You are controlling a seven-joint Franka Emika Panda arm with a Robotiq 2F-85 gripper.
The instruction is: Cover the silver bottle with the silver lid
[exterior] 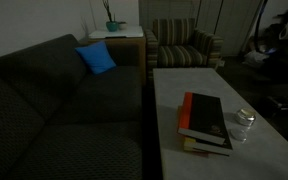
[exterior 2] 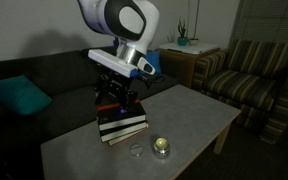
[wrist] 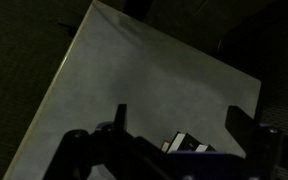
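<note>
The silver bottle (exterior 2: 162,147) is a small, short, shiny container on the pale table, near its front edge. It also shows in an exterior view (exterior: 242,127) beside the books. A small round silver lid (exterior 2: 136,151) lies flat on the table just beside the bottle, apart from it. My gripper (exterior 2: 115,100) hangs to the side of the book stack, away from both bottle and lid. In the wrist view the gripper (wrist: 177,112) has its two dark fingers spread wide with table and a corner of the book stack between them. Neither bottle nor lid shows in the wrist view.
A red-and-black book stack (exterior 2: 121,124) lies on the pale table (exterior 2: 199,110) off to the side of my gripper; it also shows in an exterior view (exterior: 204,120), and its corner in the wrist view (wrist: 181,144). A dark sofa (exterior: 54,100) with a blue cushion (exterior: 96,58) flanks the table. A striped armchair (exterior 2: 249,75) stands beyond.
</note>
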